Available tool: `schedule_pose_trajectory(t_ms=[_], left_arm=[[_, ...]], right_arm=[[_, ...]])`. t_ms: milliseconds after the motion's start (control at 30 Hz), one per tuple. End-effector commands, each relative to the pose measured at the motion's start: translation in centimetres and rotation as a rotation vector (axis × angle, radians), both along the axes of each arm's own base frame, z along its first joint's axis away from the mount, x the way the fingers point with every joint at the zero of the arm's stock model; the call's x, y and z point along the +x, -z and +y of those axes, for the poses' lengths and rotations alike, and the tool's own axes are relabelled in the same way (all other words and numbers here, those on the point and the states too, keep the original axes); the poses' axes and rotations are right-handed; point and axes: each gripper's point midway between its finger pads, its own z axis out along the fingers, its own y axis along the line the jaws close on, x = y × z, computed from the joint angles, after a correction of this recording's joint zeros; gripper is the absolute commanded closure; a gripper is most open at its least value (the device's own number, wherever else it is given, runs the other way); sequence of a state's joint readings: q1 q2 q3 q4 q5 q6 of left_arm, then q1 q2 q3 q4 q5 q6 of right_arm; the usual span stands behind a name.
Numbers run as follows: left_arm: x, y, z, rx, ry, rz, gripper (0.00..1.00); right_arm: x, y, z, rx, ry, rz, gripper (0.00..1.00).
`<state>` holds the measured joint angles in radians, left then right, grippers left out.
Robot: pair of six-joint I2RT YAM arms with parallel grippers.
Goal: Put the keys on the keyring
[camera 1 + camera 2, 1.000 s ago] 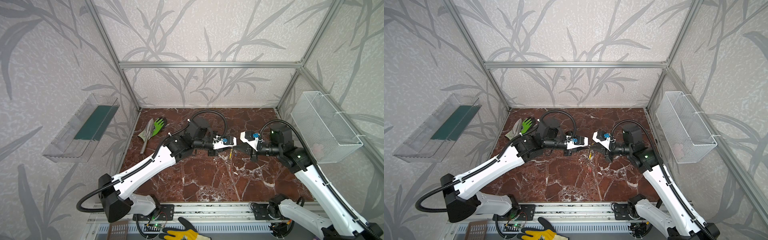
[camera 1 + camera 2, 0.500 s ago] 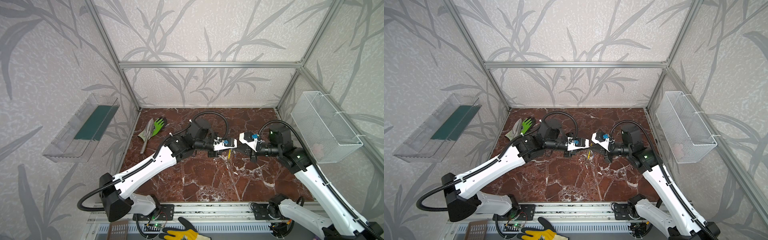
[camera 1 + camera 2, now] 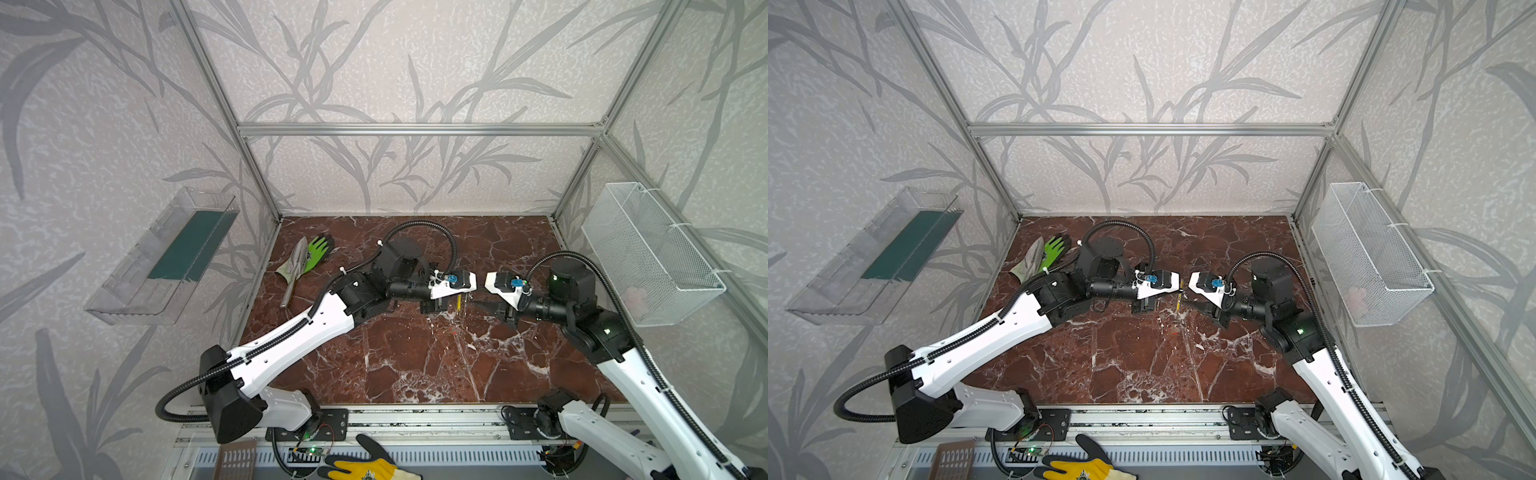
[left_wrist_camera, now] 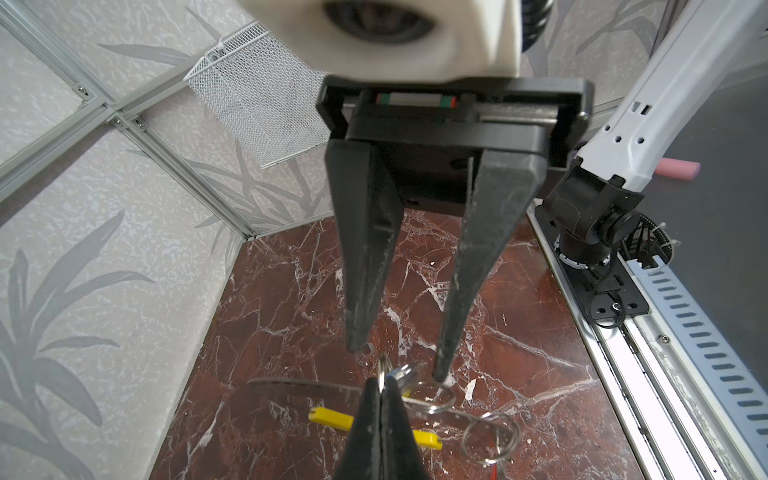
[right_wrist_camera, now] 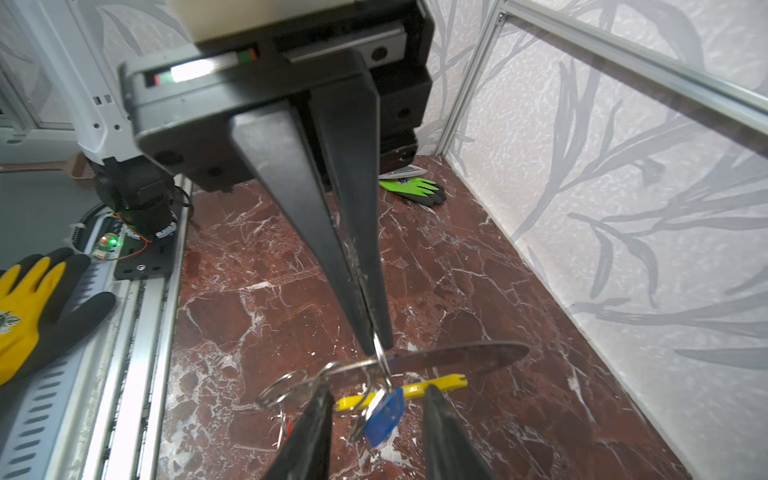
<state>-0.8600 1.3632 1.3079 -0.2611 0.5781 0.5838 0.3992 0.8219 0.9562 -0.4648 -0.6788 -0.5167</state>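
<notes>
My left gripper point(image 4: 380, 384) point(image 5: 376, 347) is shut on a thin metal ring above the marble floor. From that ring hangs the key with the blue tag point(image 5: 384, 415). The keyring's grey band point(image 5: 457, 357) and yellow arc point(image 5: 415, 390) point(image 3: 457, 303) sit just behind the ring, seen nearly edge-on. My right gripper point(image 5: 376, 388) point(image 4: 397, 361) faces the left one, open, with its fingers either side of the blue tag and not touching it. Small linked rings point(image 4: 490, 436) lead to the red tag point(image 5: 286, 424). I cannot tell whether that tag hangs or lies on the floor.
A green glove point(image 3: 318, 251) and a trowel point(image 3: 296, 268) lie at the back left of the floor. A wire basket point(image 3: 648, 253) hangs on the right wall and a clear bin point(image 3: 166, 257) on the left wall. A yellow glove point(image 3: 361, 465) lies on the front rail.
The left gripper has closed on the thin ring. The right gripper, shut before, has opened and let go. Both arms stay nearly in place.
</notes>
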Motion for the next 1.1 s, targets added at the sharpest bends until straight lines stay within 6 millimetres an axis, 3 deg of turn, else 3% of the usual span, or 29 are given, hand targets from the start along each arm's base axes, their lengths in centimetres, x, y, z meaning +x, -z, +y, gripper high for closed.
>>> schedule_pose_trajectory(t_ms=[0,233,567,633,800,933,1067], left_arm=[[-0.2,-3.0,0.2,-0.137,0.003,0.008,1.0],[0.2,-5.1,0.5,-0.276,-0.011,0.051,1.0],[0.7,-6.5,0.7,-0.403,-0.027,0.101,1.0],[0.8,-6.8,0.6,-0.427,-0.023,0.109,1.0],[1.3,-7.6,1.0,-0.476,-0.032,0.126,1.0],[1.7,-7.9,0.9,-0.514,-0.014,0.164,1.0],[2.1,-7.8,0.5,-0.538,0.008,0.183,1.0]], right_arm=[[1.0,-0.4,-0.6,0.025,0.063,-0.038,0.62],[1.2,-0.5,0.0,0.066,0.045,-0.031,0.62],[2.1,-1.2,1.0,0.126,0.011,-0.035,0.63],[2.3,-1.2,1.1,0.126,0.011,-0.042,0.67],[2.4,-1.3,1.1,0.117,0.0,-0.066,0.89],[2.1,-1.3,1.4,0.107,-0.033,-0.079,0.96],[2.3,-1.8,1.6,0.103,-0.047,-0.101,0.94]])
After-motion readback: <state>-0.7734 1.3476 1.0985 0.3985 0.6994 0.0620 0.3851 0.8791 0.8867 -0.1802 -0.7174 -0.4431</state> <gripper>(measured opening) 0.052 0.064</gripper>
